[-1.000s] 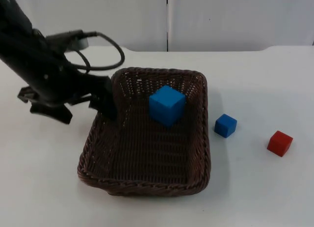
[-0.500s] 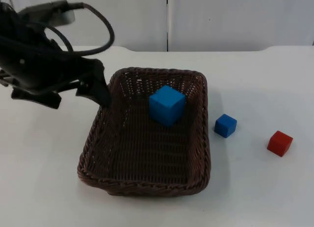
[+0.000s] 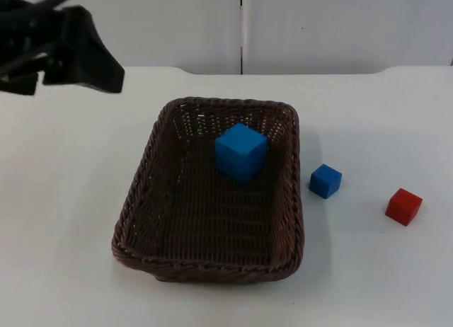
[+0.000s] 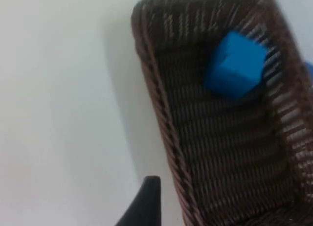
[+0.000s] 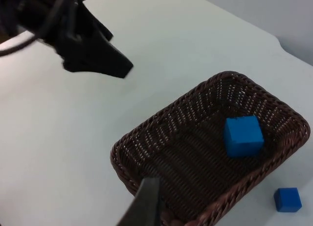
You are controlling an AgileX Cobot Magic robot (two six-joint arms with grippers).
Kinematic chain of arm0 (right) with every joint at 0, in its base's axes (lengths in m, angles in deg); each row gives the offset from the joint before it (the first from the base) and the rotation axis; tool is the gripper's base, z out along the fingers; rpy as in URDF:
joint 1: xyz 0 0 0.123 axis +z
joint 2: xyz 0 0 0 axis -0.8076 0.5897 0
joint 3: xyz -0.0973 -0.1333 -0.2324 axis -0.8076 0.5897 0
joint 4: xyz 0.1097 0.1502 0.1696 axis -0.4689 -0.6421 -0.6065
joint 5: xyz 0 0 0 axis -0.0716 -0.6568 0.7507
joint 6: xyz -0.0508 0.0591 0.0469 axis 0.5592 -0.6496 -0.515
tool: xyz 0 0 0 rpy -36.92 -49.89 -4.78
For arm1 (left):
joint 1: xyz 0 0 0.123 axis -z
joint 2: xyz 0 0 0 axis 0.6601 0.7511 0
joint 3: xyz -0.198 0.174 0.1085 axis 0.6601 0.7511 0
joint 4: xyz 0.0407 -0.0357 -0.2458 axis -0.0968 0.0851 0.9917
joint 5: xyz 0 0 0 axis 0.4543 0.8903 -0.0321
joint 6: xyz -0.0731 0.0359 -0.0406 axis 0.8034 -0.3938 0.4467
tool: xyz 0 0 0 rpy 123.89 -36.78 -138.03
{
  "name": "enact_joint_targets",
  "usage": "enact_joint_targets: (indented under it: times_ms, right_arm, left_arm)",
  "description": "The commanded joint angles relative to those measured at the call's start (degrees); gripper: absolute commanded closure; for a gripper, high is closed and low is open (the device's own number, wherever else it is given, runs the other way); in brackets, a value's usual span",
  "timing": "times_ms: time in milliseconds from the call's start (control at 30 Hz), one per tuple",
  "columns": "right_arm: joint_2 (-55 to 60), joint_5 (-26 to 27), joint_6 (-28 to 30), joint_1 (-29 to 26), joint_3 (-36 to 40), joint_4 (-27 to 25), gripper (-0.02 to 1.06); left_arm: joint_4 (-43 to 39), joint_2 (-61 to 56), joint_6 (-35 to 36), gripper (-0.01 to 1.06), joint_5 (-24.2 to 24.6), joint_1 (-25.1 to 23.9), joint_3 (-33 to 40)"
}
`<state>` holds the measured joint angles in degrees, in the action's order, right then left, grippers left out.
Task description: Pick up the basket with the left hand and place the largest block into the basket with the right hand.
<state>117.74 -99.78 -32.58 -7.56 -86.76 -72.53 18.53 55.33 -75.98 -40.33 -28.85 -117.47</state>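
- Here the large blue block (image 3: pixel 241 151) is seen inside the basket (image 3: pixel 134 199), which rests on the table (image 3: pixel 64 214).
- The left gripper (image 3: pixel 85 54) is raised well clear and part open; finger state cannot be told for the right gripper.
- Little appears left.

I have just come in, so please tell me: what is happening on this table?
The big blue block already lies in the basket, which sits on the table. The left claw hangs above the table, apart from the basket's far left corner. A small blue block and a red block rest right of the basket.

Sm. blue block (image 3: pixel 325 180), red block (image 3: pixel 403 206)
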Motion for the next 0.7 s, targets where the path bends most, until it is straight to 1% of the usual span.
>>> enact_joint_targets:
  times_ms: [0, 33, 167, 300, 467, 600, 667]
  right_arm:
    - [-0.3, 1.0, 0.2, 0.2, 0.4, -0.5, 0.19]
    - [-0.3, 1.0, 0.2, 0.2, 0.4, -0.5, 0.19]
    - [-0.3, 0.6, 0.2, 0.2, 0.4, -0.5, 0.19]
    - [-0.3, 0.6, 0.2, 0.2, 0.4, -0.5, 0.19]
    - [-0.3, 0.6, 0.2, 0.2, 0.4, -1.7, 0.19]
    - [-0.9, 0.3, 0.4, 0.2, 0.7, -1.8, 0.19]
    - [-2.2, 1.0, 0.4, 0.2, 1.5, -1.8, 0.19]
  left_arm:
    - [-1.9, -4.6, 0.3, 0.15, 1.9, 0.3, 0.8]
    - [-1.9, -4.6, 0.3, 0.15, 1.9, 0.3, 0.8]
    - [-4.4, -12.3, 0.4, 0.15, 4.3, 0.3, 0.8]
    - [-4.4, -16.5, 0.5, 0.15, 5.1, 0.3, 0.8]
    - [-4.9, -21.9, 0.5, 0.15, 5.9, 0.3, 0.8]
    - [-5.3, -25.6, 0.5, 0.15, 7.4, 0.3, 0.8]
    - [-5.5, -28.2, 0.5, 0.15, 8.4, 0.3, 0.8]
